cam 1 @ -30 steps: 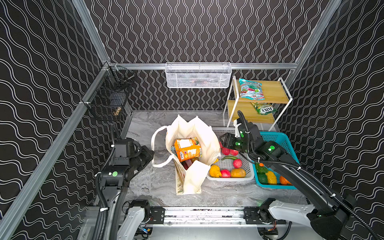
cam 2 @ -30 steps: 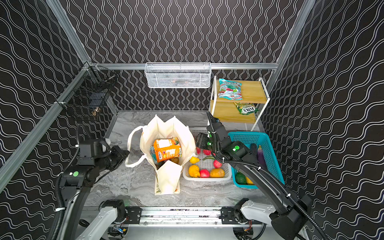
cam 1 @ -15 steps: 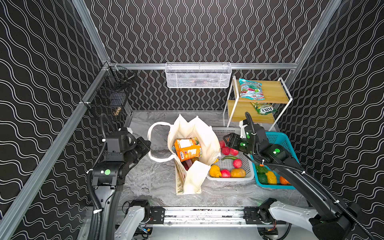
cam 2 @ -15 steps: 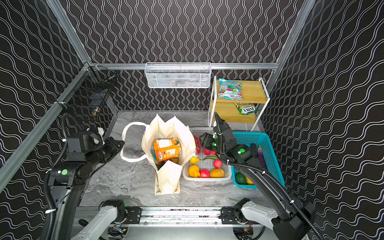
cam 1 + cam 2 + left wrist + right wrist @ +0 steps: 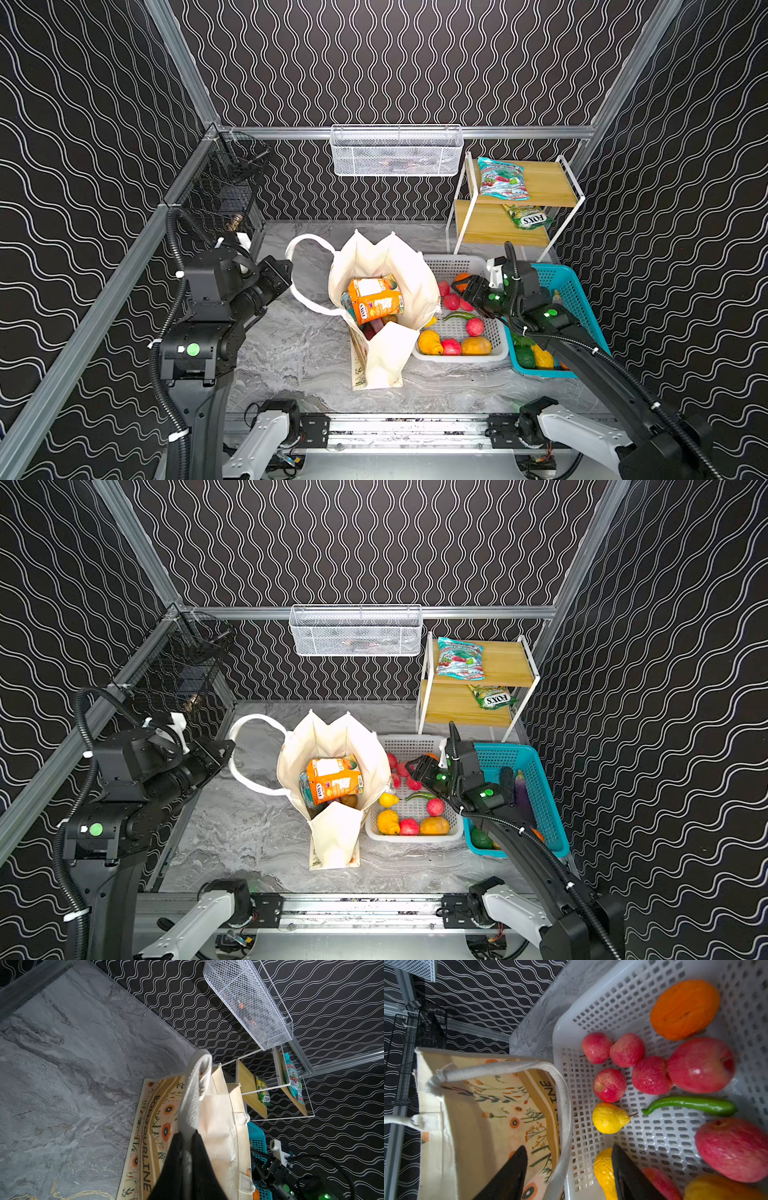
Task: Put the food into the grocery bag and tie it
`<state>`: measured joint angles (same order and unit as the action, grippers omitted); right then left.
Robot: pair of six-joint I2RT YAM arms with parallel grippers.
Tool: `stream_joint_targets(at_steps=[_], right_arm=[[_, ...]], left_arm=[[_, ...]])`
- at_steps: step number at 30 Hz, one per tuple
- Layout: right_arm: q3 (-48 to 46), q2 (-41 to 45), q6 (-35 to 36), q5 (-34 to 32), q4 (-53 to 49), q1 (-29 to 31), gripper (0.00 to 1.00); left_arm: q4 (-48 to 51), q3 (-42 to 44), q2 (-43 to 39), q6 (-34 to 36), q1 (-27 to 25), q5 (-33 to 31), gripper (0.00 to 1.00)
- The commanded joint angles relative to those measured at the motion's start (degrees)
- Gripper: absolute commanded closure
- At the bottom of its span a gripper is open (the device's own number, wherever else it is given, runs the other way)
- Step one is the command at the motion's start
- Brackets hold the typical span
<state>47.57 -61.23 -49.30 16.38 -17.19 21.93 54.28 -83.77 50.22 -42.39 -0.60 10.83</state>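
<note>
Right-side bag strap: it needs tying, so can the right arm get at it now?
Probably yes: the right gripper is open, its fingers framing the strap beside the white basket; nothing blocks it.

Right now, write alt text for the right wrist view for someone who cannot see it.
The open right end effector shows two black fingers flanking the white strap handle of a cream floral tote. Beside the tote, a white perforated basket holds red apples, an orange fruit, a yellow pear and a green chili.
</note>
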Motion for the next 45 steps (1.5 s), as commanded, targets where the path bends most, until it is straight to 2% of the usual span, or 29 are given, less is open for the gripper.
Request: stream_joint_targets(at_steps=[1, 9, 23, 39, 45], right_arm=[[-2.23, -0.39, -4.76, 4.43, 7.38, -0.29, 0.34], [-6.17, -4.13, -11.54, 10.82, 15.44, -0.48, 0.35], [-14.14, -7.66, -25.05, 13.63, 32.25, -0.39, 0.38], [-14.48, -14.7, -31.48, 14.17, 42.95, 2.29, 0.39], [-13.6, -17.39, -32.24, 14.15, 45.4, 2.76, 0.44]], left_arm=[[0.87, -1.4, -0.03, 2.2, -0.19, -3.75, 0.96], [-0.1, 0.27, -0.77, 2.19, -0.26, -4.24, 0.96], [-2.38, 2.73, -0.96, 1.35, -0.19, -2.61, 0.95], [-3.47, 3.7, -1.25, 1.02, -0.27, -1.77, 0.95], [-3.5, 3.65, -1.26, 1.08, -0.25, -1.6, 0.95]])
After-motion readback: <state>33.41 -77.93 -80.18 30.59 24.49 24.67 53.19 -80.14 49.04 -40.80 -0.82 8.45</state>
